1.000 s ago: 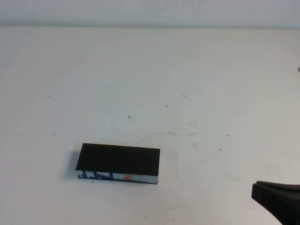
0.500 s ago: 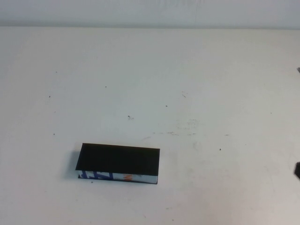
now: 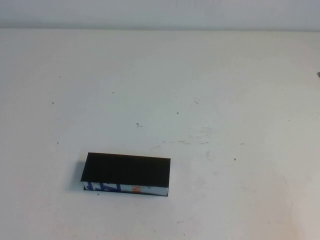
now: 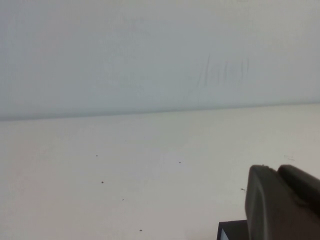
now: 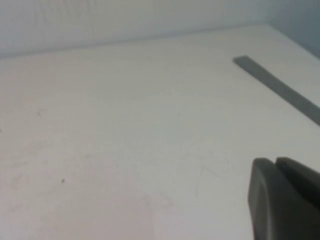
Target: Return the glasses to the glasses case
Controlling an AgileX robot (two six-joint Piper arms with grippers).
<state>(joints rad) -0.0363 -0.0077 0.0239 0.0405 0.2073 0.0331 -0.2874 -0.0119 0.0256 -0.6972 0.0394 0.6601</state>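
From above, the glasses case lies shut on the table, front-left, with neither arm showing. The left gripper hovers just beside what seems the case's corner, its fingers shut on nothing. The right gripper hangs closed and empty over bare table, the case nowhere near.

White table filling nearly the whole high view, scattered with small dark specks and faint scuffs right of centre. Pale blue-grey wall as a narrow band along the top of the frame, meeting the table's far edge in a straight line. Grey strip lying flat on the tabletop, upper right of the right wrist view. Soft, even light, no hard shadows.
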